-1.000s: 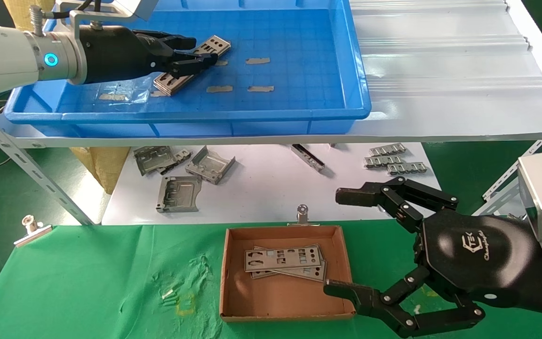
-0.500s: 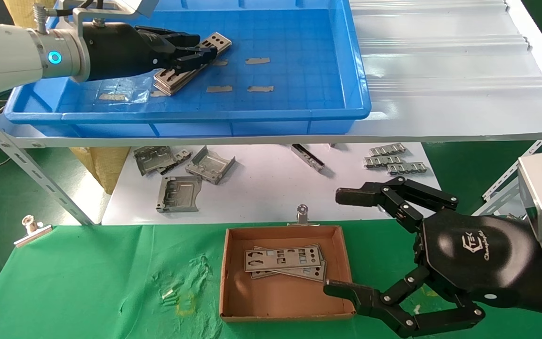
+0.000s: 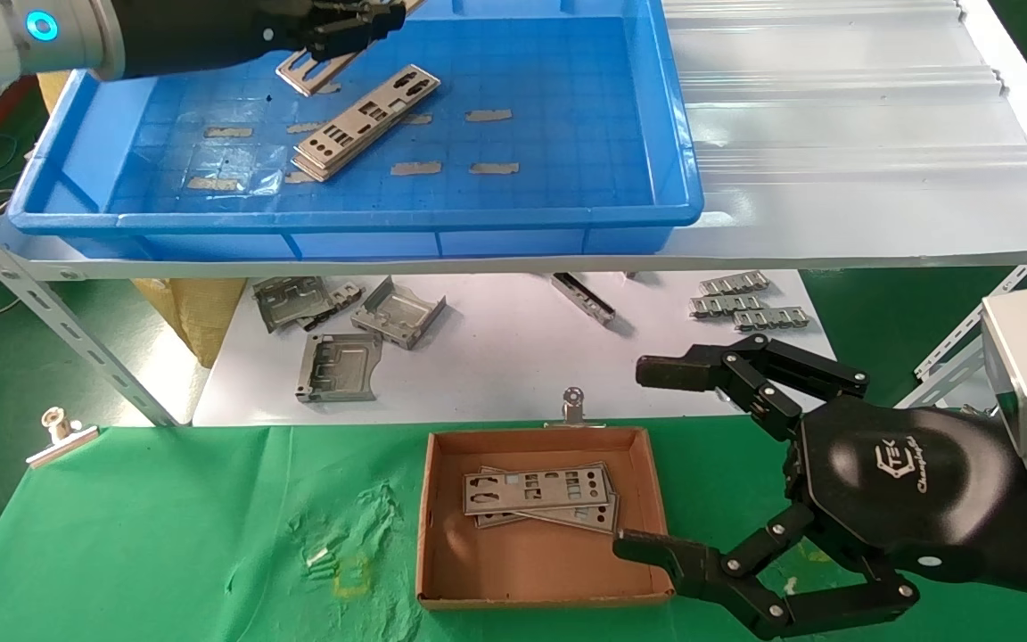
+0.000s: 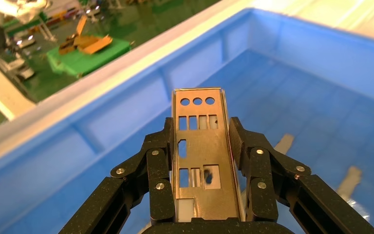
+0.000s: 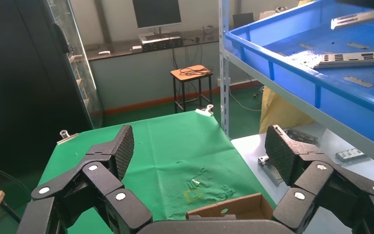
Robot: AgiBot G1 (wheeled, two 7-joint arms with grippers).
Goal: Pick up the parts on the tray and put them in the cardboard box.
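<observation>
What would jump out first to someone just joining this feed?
The left gripper, raised over the far left of the blue tray, is shut on one punched metal plate. More plates lie stacked in the tray, and some already sit in the cardboard box. The right gripper hangs open beside the box.

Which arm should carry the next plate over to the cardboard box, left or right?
Left. The left gripper is already shut on a plate lifted above the blue tray. The right gripper hangs open and empty beside the cardboard box.
</observation>
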